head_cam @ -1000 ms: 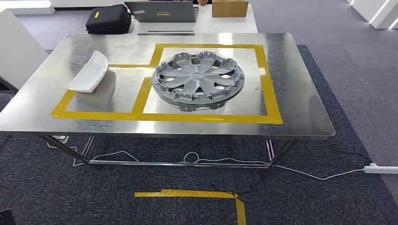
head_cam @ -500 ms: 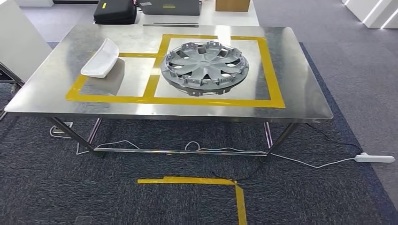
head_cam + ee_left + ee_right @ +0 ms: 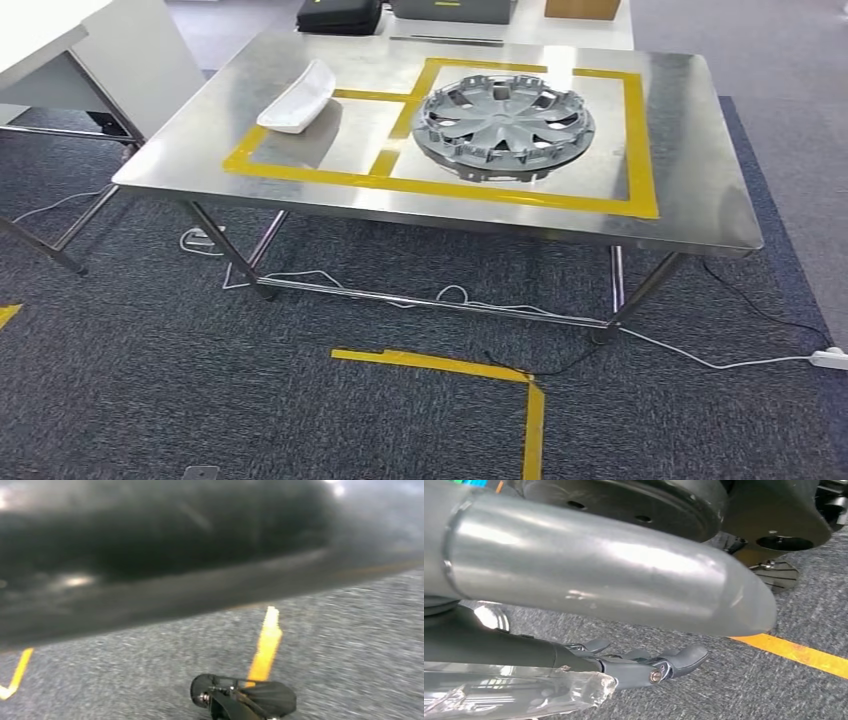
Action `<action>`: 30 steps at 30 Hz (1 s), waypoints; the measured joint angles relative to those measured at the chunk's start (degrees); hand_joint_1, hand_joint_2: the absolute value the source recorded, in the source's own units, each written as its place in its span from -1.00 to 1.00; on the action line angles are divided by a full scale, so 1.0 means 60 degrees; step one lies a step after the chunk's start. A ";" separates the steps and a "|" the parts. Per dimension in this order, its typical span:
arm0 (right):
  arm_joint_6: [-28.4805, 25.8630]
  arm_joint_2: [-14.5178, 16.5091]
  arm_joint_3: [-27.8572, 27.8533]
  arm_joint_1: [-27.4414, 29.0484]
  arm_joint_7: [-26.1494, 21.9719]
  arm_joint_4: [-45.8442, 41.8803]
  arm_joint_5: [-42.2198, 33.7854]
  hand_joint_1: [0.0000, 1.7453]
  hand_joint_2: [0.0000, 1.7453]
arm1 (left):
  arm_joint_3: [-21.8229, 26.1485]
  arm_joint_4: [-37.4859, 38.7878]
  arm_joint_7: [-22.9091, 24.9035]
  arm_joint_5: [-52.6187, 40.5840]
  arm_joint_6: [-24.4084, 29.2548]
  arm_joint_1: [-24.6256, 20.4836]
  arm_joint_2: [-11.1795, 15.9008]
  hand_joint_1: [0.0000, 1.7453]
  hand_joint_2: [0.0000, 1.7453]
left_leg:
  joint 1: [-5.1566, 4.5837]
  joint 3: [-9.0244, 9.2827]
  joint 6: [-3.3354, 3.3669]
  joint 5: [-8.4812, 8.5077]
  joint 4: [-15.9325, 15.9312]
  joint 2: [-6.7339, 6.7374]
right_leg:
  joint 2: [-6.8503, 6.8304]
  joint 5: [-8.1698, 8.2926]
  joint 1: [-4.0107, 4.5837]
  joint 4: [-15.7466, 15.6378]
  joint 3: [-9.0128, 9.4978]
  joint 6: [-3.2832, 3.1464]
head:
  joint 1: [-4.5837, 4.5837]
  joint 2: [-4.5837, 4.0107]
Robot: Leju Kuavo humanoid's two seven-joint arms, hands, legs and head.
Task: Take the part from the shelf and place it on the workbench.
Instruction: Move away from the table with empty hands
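Observation:
The steel workbench (image 3: 690,200) stands ahead on dark carpet, marked with yellow tape boxes. A grey wheel cover (image 3: 503,120) lies in the larger box. A white curved part (image 3: 298,96) lies in the smaller box to its left. In the right wrist view my right hand (image 3: 614,590) hangs over the carpet, its thick grey thumb above darker straight fingers (image 3: 664,665), with nothing between them. In the left wrist view my left hand (image 3: 150,545) is a dark blur, and its fingers cannot be made out.
A white desk (image 3: 60,40) on metal legs stands at the left. Behind the workbench another table holds a black case (image 3: 340,15). Cables (image 3: 440,298) run under the workbench to a power strip (image 3: 830,357). A yellow tape corner (image 3: 470,370) marks the floor in front.
The whole picture has shifted: the camera has backed off and turned left, so the workbench sits farther away and to the right. The parts on it lie as before.

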 joint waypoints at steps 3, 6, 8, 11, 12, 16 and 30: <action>0.0000 -0.0003 0.0000 -0.0005 0.0000 -0.0003 0.0000 -1.00 -1.00 | -0.0024 0.0015 -0.0001 -0.0006 0.0000 -0.0027 0.0005 -1.00 -1.00 | -0.0014 0.1218 0.0015 0.0319 -0.1795 0.0478 | -0.0258 0.0042 0.0014 0.0207 -0.0235 0.0114 | 0.0003 0.0000; 0.0000 -0.0004 0.0000 -0.0026 0.0000 -0.0004 0.0000 -1.00 -1.00 | -0.0029 0.0045 -0.0004 -0.0019 -0.0002 -0.0034 0.0017 -1.00 -1.00 | -0.0103 0.1337 0.0222 0.0271 -0.2182 0.0453 | -0.0469 0.0080 0.0015 0.0287 -0.0308 0.0269 | 0.0017 0.0000; 0.0000 -0.0004 0.0000 -0.0045 0.0000 -0.0004 0.0000 -1.00 -1.00 | -0.0031 0.0066 -0.0005 -0.0030 -0.0021 -0.0023 0.0031 -1.00 -1.00 | -0.0094 0.1253 0.0399 0.0333 -0.2235 0.0310 | -0.0210 -0.0174 -0.0024 0.0531 -0.0455 0.0363 | 0.0036 0.0000; 0.0000 -0.0004 0.0000 -0.0026 -0.0007 -0.0004 0.0000 -1.00 -1.00 | -0.0036 0.0079 -0.0012 -0.0052 -0.0102 -0.0066 0.0054 -1.00 -1.00 | -0.0154 0.1044 0.0635 0.0517 -0.2251 0.0066 | 0.0422 -0.1216 -0.0042 0.2191 -0.1117 0.0366 | 0.0056 0.0000; -0.0001 -0.0004 0.0000 -0.0016 -0.0015 -0.0004 0.0000 -1.00 -1.00 | -0.0039 0.0087 -0.0015 -0.0061 -0.0142 -0.0077 0.0056 -1.00 -1.00 | -0.0200 0.0964 0.0675 0.0587 -0.2250 -0.0037 | 0.0486 -0.1469 -0.0034 0.2785 -0.1325 0.0340 | 0.0055 0.0000; -0.0112 0.0017 0.0002 -0.0030 0.0012 -0.0003 0.0033 -1.00 -1.00 | -0.0041 0.0136 -0.0063 -0.0060 -0.0286 -0.0052 0.0057 -1.00 -1.00 | -0.0331 0.0692 0.0688 0.0867 -0.2239 -0.0499 | 0.0708 -0.0889 0.0053 0.1842 -0.0542 0.0106 | 0.0051 0.0000; -0.0479 0.0325 0.0374 -0.0174 0.0324 0.0011 0.0661 -1.00 -1.00 | 0.0305 0.0204 0.0058 0.0251 -0.0698 0.0070 0.0530 -1.00 -1.00 | -0.0063 -0.0046 -0.0026 -0.0289 0.0147 -0.0020 | -0.0151 -0.0160 0.0045 0.0066 0.0024 -0.0100 | -0.0041 0.0000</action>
